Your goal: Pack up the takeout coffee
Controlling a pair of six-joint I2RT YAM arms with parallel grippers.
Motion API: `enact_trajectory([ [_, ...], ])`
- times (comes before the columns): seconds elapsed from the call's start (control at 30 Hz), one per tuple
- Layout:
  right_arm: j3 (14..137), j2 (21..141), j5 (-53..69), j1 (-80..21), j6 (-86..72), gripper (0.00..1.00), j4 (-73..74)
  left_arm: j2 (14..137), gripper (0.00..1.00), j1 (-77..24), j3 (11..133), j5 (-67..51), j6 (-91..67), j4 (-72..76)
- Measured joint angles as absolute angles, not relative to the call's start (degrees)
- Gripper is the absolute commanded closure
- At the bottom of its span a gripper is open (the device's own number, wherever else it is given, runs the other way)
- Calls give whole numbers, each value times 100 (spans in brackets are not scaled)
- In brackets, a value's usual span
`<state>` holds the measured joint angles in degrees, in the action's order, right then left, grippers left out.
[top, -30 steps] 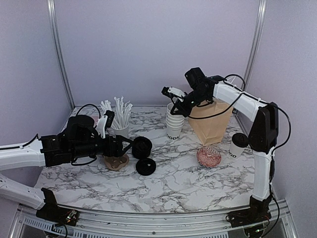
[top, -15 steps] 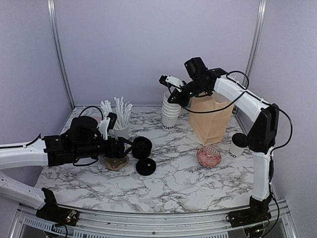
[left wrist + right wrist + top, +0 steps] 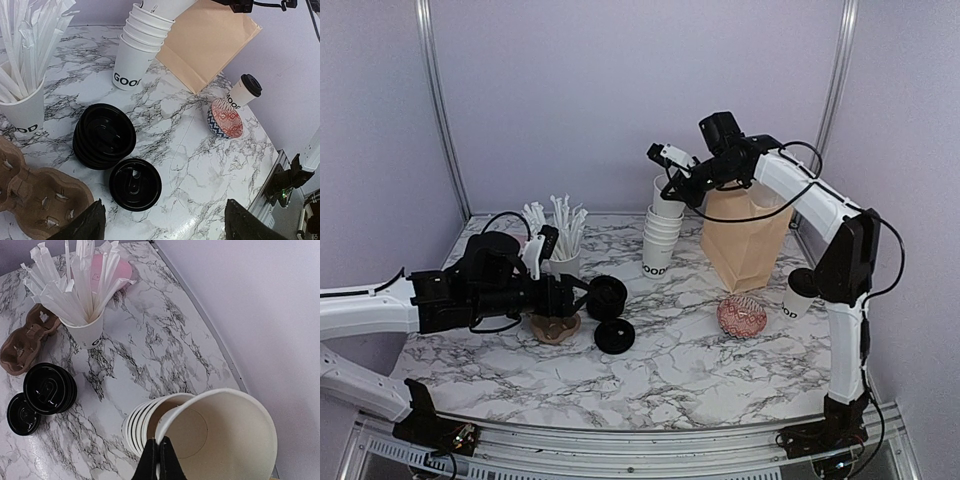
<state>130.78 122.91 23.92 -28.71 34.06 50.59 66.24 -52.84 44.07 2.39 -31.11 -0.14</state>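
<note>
The lidded coffee cup (image 3: 801,293) is standing on the marble table (image 3: 700,370), far right, near the brown bag (image 3: 748,245). My right pincer (image 3: 159,456) is pinched tight on the rim of the top cup (image 3: 220,435), which sits tilted partway out of the lidless stack (image 3: 660,248). My left pincer (image 3: 165,226) is spread wide with nothing in it, over the black lids (image 3: 105,135).

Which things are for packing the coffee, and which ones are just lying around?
For the job:
white paper cup with a black lid
tan paper bag, likely where it goes
lidless white paper cup pinched by the right pincer

Not for the job:
stack of lidless white cups
black plastic lids
white cup of paper-wrapped straws
brown cardboard cup carrier
red patterned bowl
</note>
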Motion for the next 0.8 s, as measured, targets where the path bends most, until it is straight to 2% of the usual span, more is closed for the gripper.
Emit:
enact_trajectory([
  [0.37,12999,12121,2657,-3035,3452,100,5229,6731,18,-5299,4591,239,-3111,-16],
  [0.67,12175,10632,3105,-3039,3457,100,5262,6921,27,-5299,4834,355,-2895,-346],
  [0.8,10975,9629,3411,-3081,3579,100,5103,6971,28,-5306,4880,416,-2633,-600],
])
